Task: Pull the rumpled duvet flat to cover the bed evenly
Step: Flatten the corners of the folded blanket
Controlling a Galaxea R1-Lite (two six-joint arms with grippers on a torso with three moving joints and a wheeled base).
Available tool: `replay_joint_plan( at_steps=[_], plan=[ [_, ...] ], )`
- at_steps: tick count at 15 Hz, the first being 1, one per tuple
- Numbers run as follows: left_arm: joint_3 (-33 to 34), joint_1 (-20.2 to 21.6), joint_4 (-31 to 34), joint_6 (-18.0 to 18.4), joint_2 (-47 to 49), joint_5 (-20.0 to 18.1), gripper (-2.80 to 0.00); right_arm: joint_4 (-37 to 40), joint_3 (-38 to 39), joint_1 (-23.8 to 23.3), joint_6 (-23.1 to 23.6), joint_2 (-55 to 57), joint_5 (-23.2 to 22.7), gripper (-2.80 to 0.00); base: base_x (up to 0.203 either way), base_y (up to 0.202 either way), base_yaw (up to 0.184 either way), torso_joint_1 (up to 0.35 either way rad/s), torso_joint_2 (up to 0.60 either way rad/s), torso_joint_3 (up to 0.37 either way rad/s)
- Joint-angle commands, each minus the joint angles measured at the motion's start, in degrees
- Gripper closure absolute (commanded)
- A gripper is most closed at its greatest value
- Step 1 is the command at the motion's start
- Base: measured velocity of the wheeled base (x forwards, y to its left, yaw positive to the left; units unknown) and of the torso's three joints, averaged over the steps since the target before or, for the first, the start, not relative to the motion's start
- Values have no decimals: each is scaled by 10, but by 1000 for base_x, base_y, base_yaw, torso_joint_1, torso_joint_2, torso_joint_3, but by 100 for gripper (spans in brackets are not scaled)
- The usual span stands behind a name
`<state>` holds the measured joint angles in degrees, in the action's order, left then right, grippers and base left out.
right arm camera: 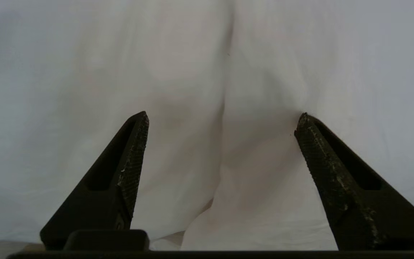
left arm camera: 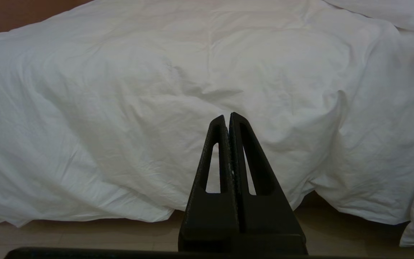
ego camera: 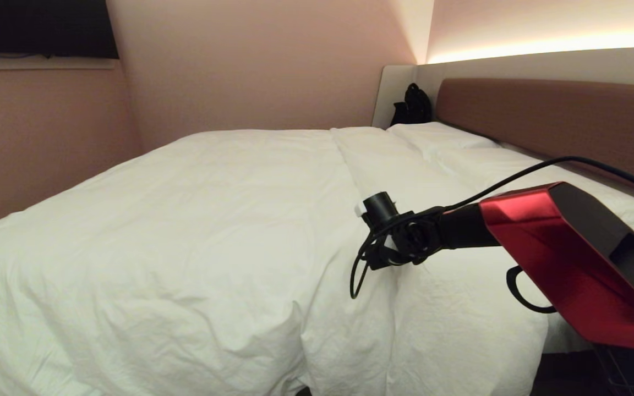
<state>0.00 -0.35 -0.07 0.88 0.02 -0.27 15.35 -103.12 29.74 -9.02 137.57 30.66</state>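
Approach step: right gripper, fingers spread wide at frame centre, faces the duvet fold; next, close on it.

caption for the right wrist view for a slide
Right gripper, jaws wide open, faces a vertical fold in the white duvet.

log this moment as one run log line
right gripper: open, facing a duvet fold, holding nothing | left gripper: shut, parked low | duvet: rumpled over near bed edge
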Motion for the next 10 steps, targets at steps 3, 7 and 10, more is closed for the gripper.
replay_joint_plan(
  at_steps=[3, 7, 10],
  plan=[
    [0, 0, 0, 0, 0, 0, 0, 44, -44, 8, -4, 49, 94, -280, 0, 0, 0, 0, 0, 0],
    [0, 0, 0, 0, 0, 0, 0, 44, -62, 8, -4, 51, 110, -280, 0, 0, 0, 0, 0, 0],
    [0, 0, 0, 0, 0, 0, 0, 44, -61, 16, -4, 43, 145, -280, 0, 0, 0, 0, 0, 0]
  ],
)
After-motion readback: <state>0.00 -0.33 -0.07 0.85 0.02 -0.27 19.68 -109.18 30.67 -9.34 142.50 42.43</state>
